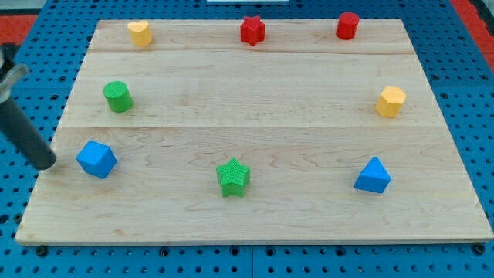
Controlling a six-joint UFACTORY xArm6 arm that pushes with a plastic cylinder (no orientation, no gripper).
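Observation:
My tip (48,164) rests on the wooden board (309,116) near its left edge, the dark rod slanting up to the view's upper left. The nearest block is a blue cube (96,159) just to the tip's right, with a small gap between them. A green cylinder (118,96) stands above the cube. Further right along the bottom lie a green star (233,177) and a blue triangular block (373,175).
Along the top edge sit a yellow heart-like block (140,32), a red star (252,30) and a red cylinder (347,25). A yellow hexagonal block (390,101) is at the right. A blue pegboard (463,93) surrounds the board.

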